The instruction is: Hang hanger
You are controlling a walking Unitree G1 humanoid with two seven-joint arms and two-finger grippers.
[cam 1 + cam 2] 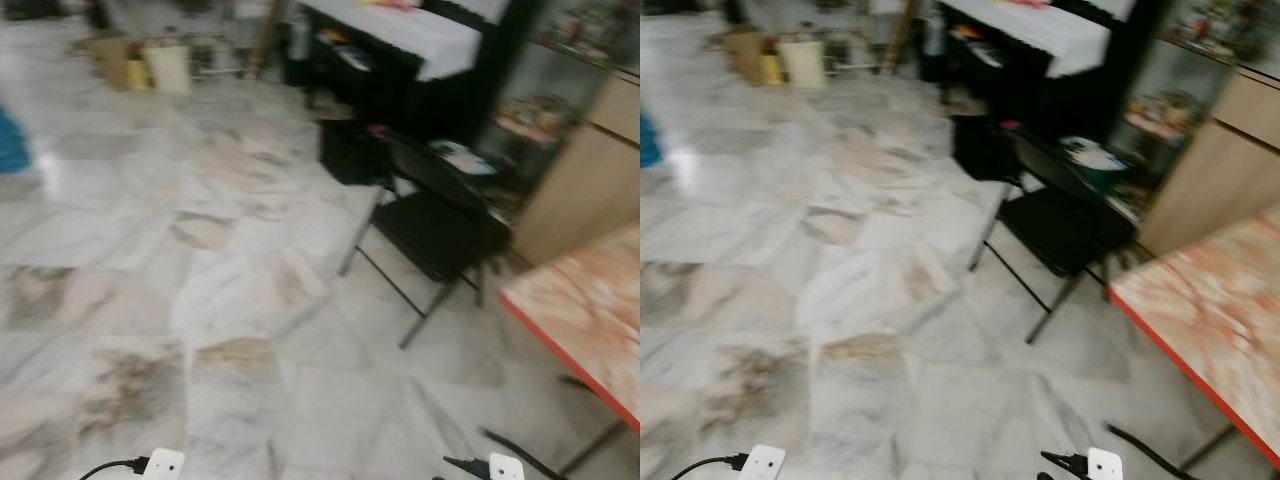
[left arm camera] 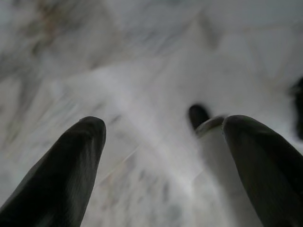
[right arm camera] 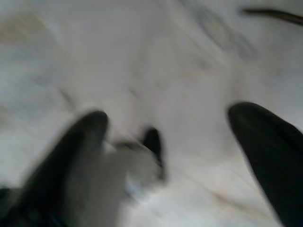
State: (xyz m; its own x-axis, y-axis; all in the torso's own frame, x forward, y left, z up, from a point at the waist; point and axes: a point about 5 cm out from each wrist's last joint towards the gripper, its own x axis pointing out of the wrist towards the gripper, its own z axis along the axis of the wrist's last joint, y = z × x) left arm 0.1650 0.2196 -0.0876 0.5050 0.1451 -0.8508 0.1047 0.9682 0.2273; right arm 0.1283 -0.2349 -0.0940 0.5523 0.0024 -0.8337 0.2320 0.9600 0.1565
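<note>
Looking down over a marble floor (image 1: pixel 200 250), all of it blurring. A black folding chair (image 1: pixel 435 225) is standing just beside a table (image 1: pixel 585 310) with a red edge, and a dark desk (image 1: pixel 400 60) is sitting behind it. The left gripper (image 2: pixel 161 161) is hanging over the floor, fingers spread and holding nothing; the right gripper (image 3: pixel 165 156) is doing likewise. I cannot make out any hanger.
</note>
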